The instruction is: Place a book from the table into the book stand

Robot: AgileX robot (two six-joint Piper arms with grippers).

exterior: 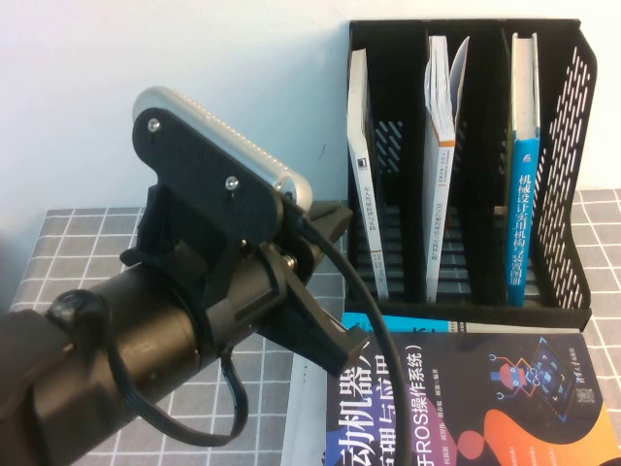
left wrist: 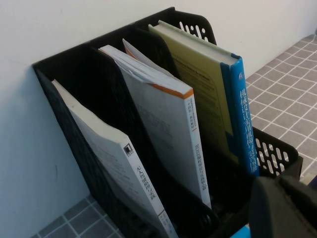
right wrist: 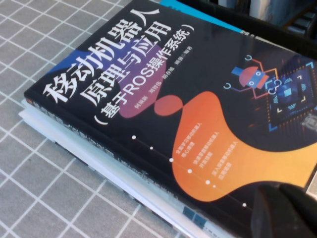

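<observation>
The book (exterior: 524, 214) with the blue spine and pale yellow-green cover stands upright in the right slot of the black book stand (exterior: 572, 146); the left wrist view shows the book (left wrist: 242, 114) inside the stand (left wrist: 69, 84). My left gripper (exterior: 340, 340) hangs shut and empty just in front of the stand's lower left, its dark fingers (left wrist: 285, 208) together. My right gripper (right wrist: 285, 210) is out of the high view. In its own wrist view it hovers shut over the black-covered book, holding nothing.
Thin white-spined books (exterior: 364, 184) (exterior: 441, 165) lean in the stand's left and middle slots. A black-covered book (exterior: 466, 398) with orange and blue art tops a stack on the grey grid table (exterior: 78, 243), directly in front of the stand. My left arm fills the near left.
</observation>
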